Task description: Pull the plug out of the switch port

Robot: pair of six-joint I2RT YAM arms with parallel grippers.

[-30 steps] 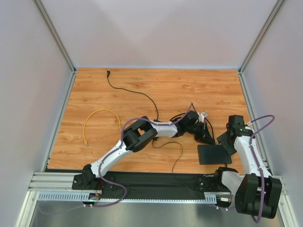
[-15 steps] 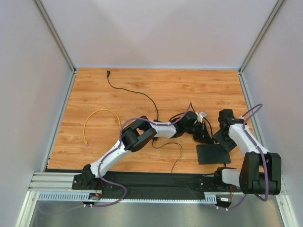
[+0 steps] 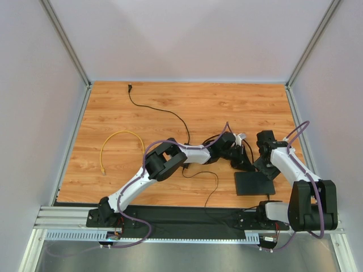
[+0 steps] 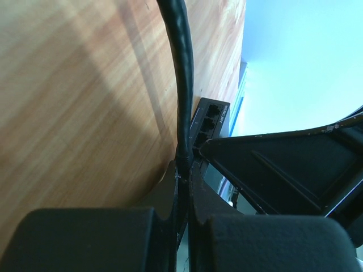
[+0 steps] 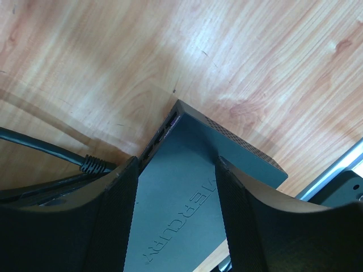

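The switch (image 3: 253, 183) is a flat matte-black box near the table's front right. In the right wrist view, embossed letters show on its top (image 5: 187, 192). My left gripper (image 3: 241, 162) is at its far left edge and is shut on the black cable (image 4: 182, 96) just behind the plug. In the left wrist view (image 4: 187, 170) the cable ends at the switch's port face (image 4: 211, 119). The plug itself is hidden there. My right gripper (image 3: 265, 166) is open, with its fingers (image 5: 122, 209) spread over the switch's top in the right wrist view (image 5: 176, 164). The cable's ribbed boot (image 5: 93, 165) shows beside its left finger.
A yellow cable (image 3: 121, 145) lies at mid-left. A thin black cable (image 3: 152, 108) runs from the back towards the left arm, and another (image 3: 212, 182) loops near the front. The right wall and metal rail (image 5: 334, 170) are to the right of the switch.
My right arm has moved slightly left, its open gripper still over the switch's far right part. The switch has shifted slightly left. My left gripper has barely moved.
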